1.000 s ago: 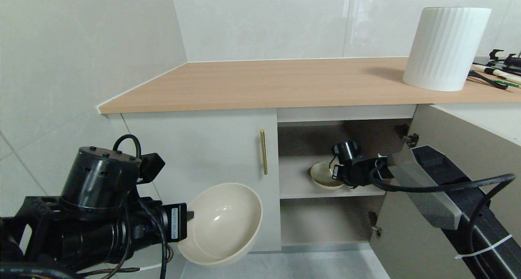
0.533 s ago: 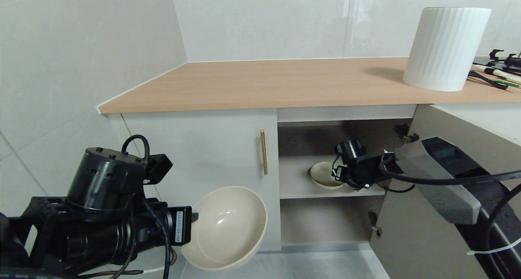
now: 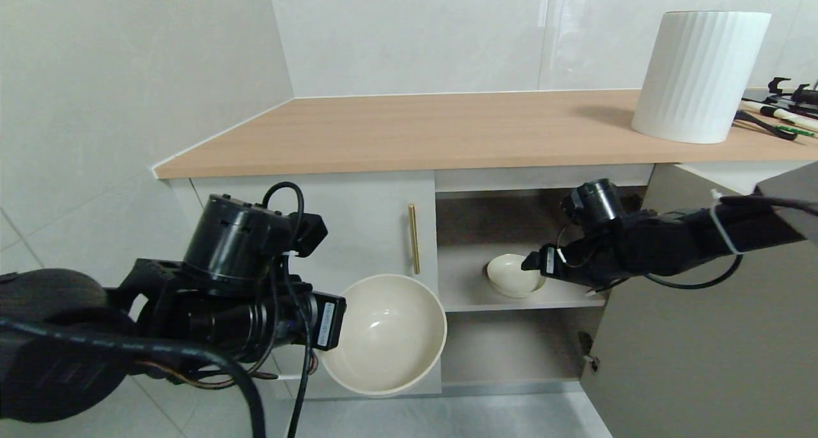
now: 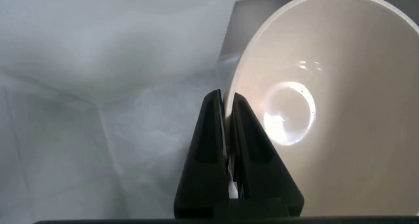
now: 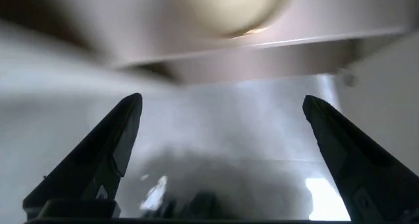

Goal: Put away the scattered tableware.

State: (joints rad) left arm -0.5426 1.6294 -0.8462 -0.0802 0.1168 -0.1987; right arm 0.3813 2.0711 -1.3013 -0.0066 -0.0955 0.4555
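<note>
Left gripper point(image 3: 330, 320): fingers point(image 4: 215, 129) closed together on the rim of the large cream bowl point(image 3: 390, 336), one finger inside the rim and one outside, as the left wrist view shows. The bowl hangs in the air, tipped on its side with the opening facing up and outward. It is held in front of the lower part of the closed cabinet door point(image 3: 332, 233), below the brass handle point(image 3: 413, 238), and rests on nothing.

Right gripper point(image 3: 533, 263): fingers point(image 5: 114, 149) spread wide apart, nothing between them. It sits outside the open compartment of the cabinet, in front of the middle shelf point(image 3: 466, 288). The tips are well short of the small cream bowl point(image 3: 511, 275), not touching it. In the right wrist view the small bowl lies beyond the fingertips, not between them.

Small bowl: upright on the middle shelf, near its front edge, roughly halfway between the closed door's edge and the open door point(image 3: 671, 342).

Surroundings: the open door stands swung out on the right of the compartment. The wooden worktop point(image 3: 415, 131) runs above the cabinet. A white ribbed cylinder point(image 3: 700, 73) stands near the worktop's right end. A few dark utensils point(image 3: 776, 115) lie at the far right edge, too small to identify.
</note>
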